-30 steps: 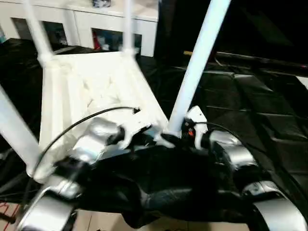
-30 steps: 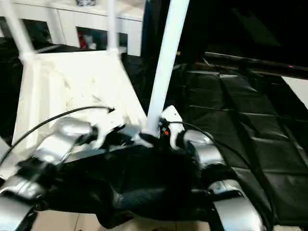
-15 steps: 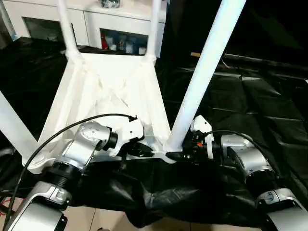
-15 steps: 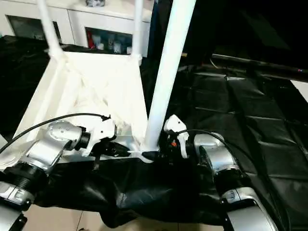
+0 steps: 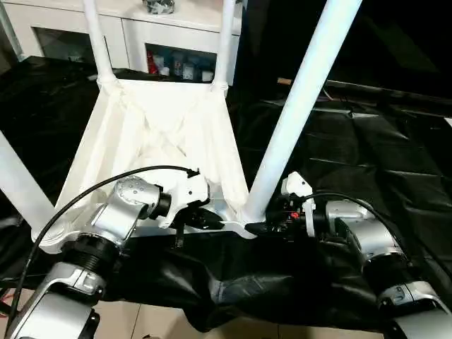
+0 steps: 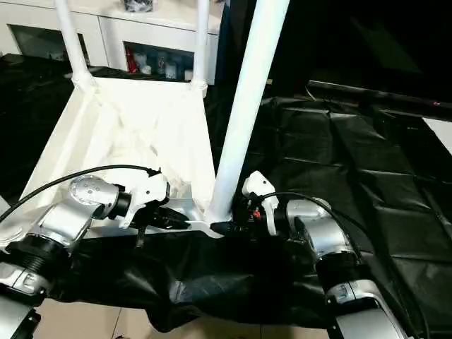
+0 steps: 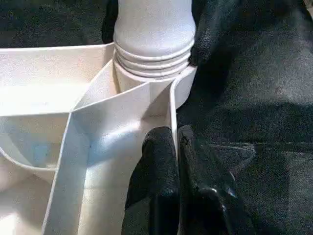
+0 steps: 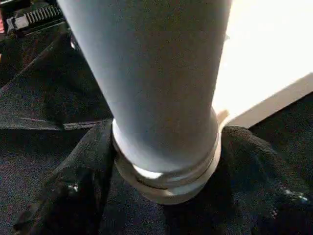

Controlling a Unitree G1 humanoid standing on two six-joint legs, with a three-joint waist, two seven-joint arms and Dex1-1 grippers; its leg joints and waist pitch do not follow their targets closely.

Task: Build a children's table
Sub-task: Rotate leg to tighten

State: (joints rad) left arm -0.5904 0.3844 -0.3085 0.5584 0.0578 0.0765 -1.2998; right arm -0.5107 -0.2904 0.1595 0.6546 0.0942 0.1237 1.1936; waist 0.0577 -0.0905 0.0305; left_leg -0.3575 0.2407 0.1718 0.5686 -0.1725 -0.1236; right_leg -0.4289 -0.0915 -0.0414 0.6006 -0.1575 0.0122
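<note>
Lying upside down on the black-draped worktop (image 5: 395, 155): the tabletop (image 5: 152, 134), ribbed underside facing up, with 4 white legs standing in its corner sockets. Rising at the far corners: 2 legs (image 5: 95, 42) and (image 5: 224, 39). Crossing the left edge of the head view: another leg (image 5: 18, 187). Standing closest, at the near right corner: the 4th leg (image 5: 300, 106), seated in its socket (image 7: 151, 63).

Pinching the thin near edge wall of the tabletop just beside that socket: the left end effector (image 7: 175, 171), fingers (image 7: 159, 166) closed on the wall, 1 on each side.

Reaching in from the right at the base of the near leg: the right end effector (image 5: 272, 227), fingers (image 8: 63, 196) closed on either side of the leg's collar, clamped on it.

Showing behind the worktop: a white cabinet (image 5: 169, 35).
</note>
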